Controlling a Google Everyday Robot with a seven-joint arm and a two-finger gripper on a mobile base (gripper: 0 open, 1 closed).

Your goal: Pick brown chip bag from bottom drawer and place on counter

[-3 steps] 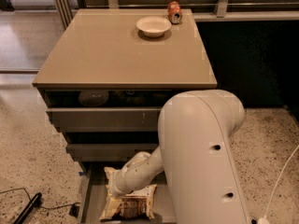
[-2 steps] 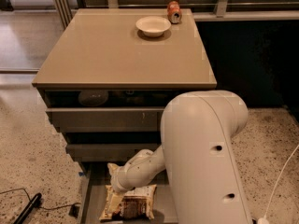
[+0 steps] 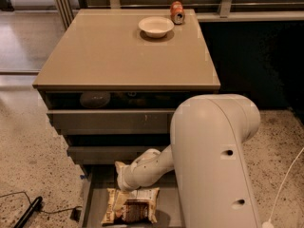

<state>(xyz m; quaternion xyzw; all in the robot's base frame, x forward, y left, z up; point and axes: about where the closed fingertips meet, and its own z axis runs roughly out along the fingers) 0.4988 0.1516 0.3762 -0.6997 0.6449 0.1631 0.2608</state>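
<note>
Arm (image 3: 213, 160) shifted right; jaws at top edge of brown chip bag (image 3: 131, 206) in bottom drawer (image 3: 95, 196); state open.

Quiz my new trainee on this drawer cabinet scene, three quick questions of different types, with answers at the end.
1. True or false: the brown chip bag lies flat in the open bottom drawer.
2. What stands beside the white bowl on the counter? A) orange can B) mug C) sponge
3. Fill in: the end effector is low in that drawer, right over the rear edge of the ____.

Key: 1 true. 2 A, the orange can. 3 brown chip bag.
</note>
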